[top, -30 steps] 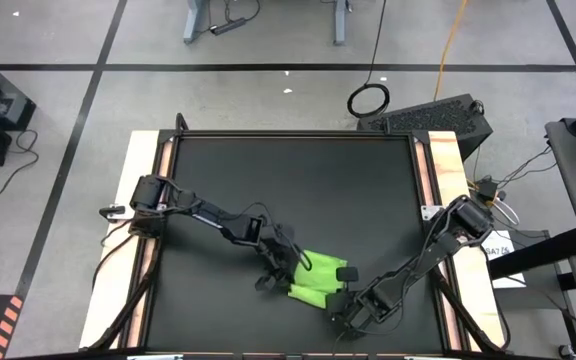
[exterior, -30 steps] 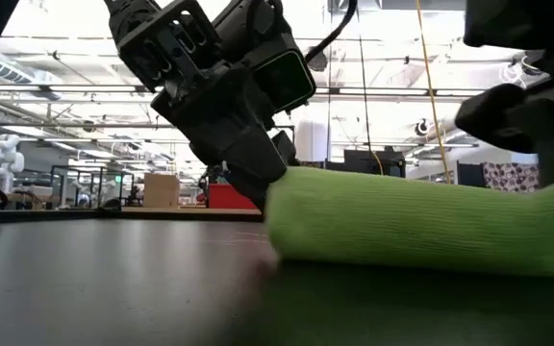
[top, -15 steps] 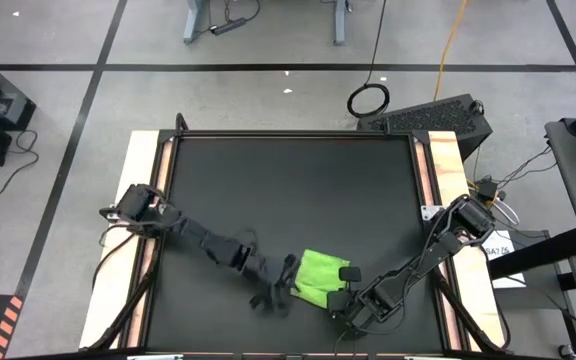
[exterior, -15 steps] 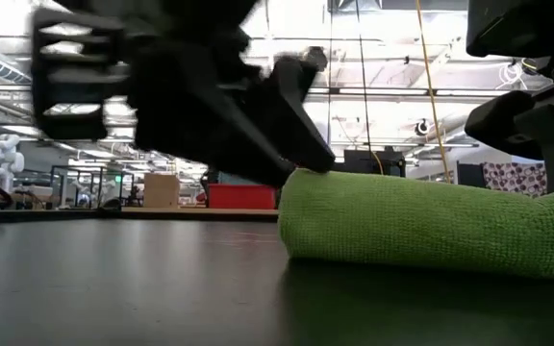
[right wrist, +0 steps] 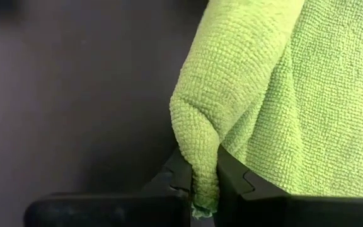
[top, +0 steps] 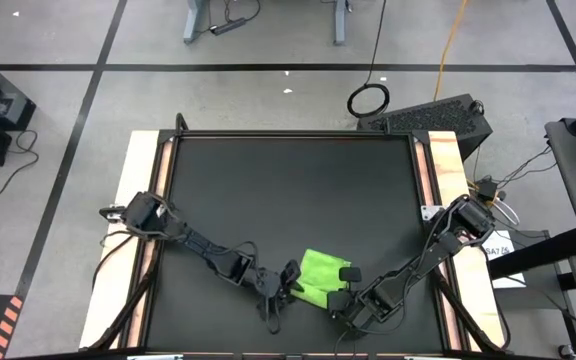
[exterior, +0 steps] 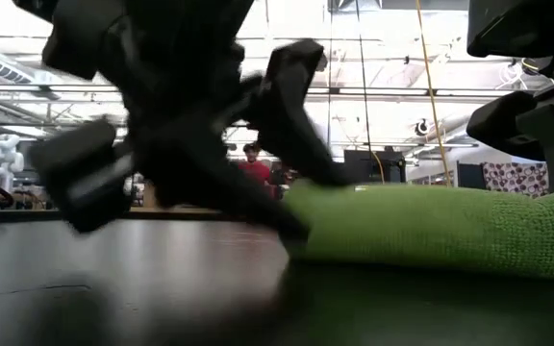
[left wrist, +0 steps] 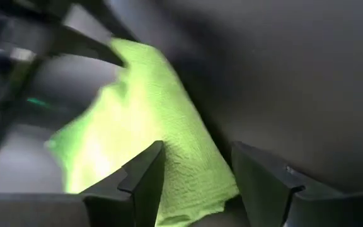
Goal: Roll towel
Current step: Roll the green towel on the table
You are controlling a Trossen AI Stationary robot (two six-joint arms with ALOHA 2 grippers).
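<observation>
1. My right gripper (right wrist: 203, 180) is clamped on a corner of the towel (top: 320, 273); in the right wrist view a thin fold of green cloth is pinched between my two fingers (right wrist: 175, 173), so that end is firmly held.
2. My left gripper (top: 286, 285) sits low on the bench (top: 288, 190) at the towel's other side. Its fingers (left wrist: 144, 183) are spread apart and the green edge reaches in between them.
3. What has just changed: a second ago my left gripper was up at the towel's far-left side. It has since swept toward the near edge of the bench and now sits lower and closer to the camera, beside the towel's near-left corner.
4. The towel has changed too. It showed as two green lobes from above, and now reads as one more compact bundle near the front of the bench, slightly right of centre. From the low view (exterior: 431, 226) it is a thick, rounded, sausage-like shape lying flat.
5. My judgement for the task: the roll looks largely formed. My left gripper appears to have let go and repositioned, probably to tuck or push the loose edge, while my right holds the end in place.
6. Containers: I see none on the bench, so nothing is held in anything.
</observation>
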